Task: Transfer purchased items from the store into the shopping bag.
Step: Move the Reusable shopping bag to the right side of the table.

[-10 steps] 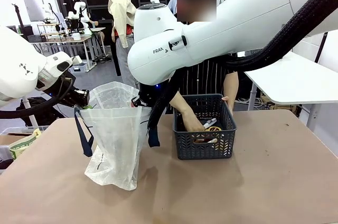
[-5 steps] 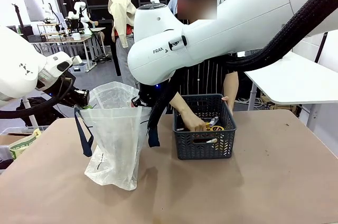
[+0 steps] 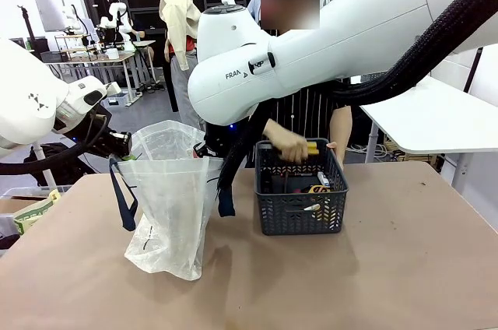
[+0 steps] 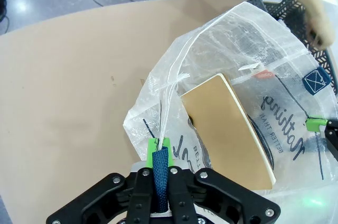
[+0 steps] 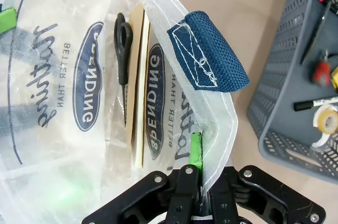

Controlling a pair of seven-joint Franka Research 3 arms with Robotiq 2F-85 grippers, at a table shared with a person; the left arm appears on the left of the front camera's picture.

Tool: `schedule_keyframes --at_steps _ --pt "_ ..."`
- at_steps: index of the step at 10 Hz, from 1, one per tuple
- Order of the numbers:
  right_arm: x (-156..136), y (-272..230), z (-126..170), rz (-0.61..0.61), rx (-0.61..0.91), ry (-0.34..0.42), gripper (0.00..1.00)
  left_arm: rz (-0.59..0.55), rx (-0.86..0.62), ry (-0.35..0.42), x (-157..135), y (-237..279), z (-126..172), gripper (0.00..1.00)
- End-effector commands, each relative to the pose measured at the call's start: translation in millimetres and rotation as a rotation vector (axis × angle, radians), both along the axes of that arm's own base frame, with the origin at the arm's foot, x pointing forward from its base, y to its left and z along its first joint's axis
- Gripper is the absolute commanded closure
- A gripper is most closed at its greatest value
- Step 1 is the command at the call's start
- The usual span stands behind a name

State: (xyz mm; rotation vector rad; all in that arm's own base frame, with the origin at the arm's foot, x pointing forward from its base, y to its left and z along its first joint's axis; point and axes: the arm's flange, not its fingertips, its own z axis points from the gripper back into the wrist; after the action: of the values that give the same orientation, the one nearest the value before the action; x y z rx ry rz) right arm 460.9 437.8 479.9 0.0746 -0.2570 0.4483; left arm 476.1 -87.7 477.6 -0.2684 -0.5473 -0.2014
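Two white Franka arms hold a shopping bag (image 3: 167, 205) open on a tan table (image 3: 389, 268). Front view has the bulky right arm (image 3: 327, 42) crossing mid-frame and the left arm (image 3: 39, 104) at picture left, w/ the bag upright betw. them. Wrist views add the grips: the left gripper (image 4: 161, 156), jaws pressed together, pinches a woven navy strap handle (image 4: 159, 170). The right gripper (image 5: 199, 161), jaws likewise pressed tight, nips the crinkly translucent rim below the other strap (image 5: 208, 49). Beside the bag sits the store, a grey lattice-mesh plastic basket (image 3: 299, 217). Above its rim a person's hand (image 3: 286, 147) holds a small yellowish item (image 3: 311, 147). Looking down, the right wrist view shows what is in the bag: flat tan boards (image 5: 138, 92) on edge and black scissors (image 5: 122, 44). In the basket lie a black marker (image 5: 316, 103), a tape roll (image 5: 326, 119) and a red-tipped piece (image 5: 320, 72).
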Motion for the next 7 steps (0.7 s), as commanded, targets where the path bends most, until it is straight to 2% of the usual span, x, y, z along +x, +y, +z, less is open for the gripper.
schedule_keyframes --at_steps 1,7 --pt "-1.6 -0.7 -1.0 -0.017 0.003 -0.001 1.00 -0.002 0.004 -0.007 1.4 2.6 0.9 1.00" --pt "-1.6 -0.7 -1.0 -0.017 0.003 -0.001 1.00 -0.002 0.004 -0.007 1.4 2.6 0.9 1.00"
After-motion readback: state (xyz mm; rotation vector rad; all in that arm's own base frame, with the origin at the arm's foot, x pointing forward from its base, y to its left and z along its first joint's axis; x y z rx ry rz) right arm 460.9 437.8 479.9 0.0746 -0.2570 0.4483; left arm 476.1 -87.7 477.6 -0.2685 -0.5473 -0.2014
